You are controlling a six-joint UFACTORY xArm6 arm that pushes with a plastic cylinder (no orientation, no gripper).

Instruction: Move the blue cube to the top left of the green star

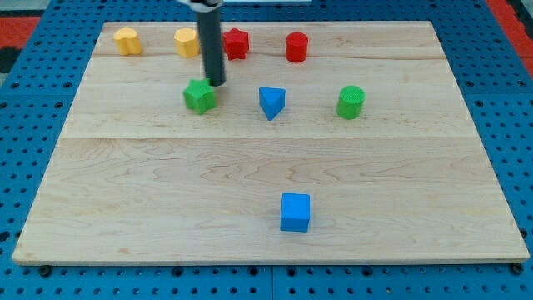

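The blue cube (296, 212) sits on the wooden board near the view's bottom, right of centre. The green star (199, 95) lies in the upper left part of the board. My tip (216, 83) is just to the upper right of the green star, almost touching it, and far up and left of the blue cube. The dark rod runs up from the tip out of the view's top.
A blue triangular block (271, 102) lies right of the green star and a green cylinder (351, 102) farther right. Along the top stand two yellow blocks (127, 40) (186, 42), a red star (236, 42) and a red cylinder (296, 47). The wooden board (133, 192) rests on blue pegboard.
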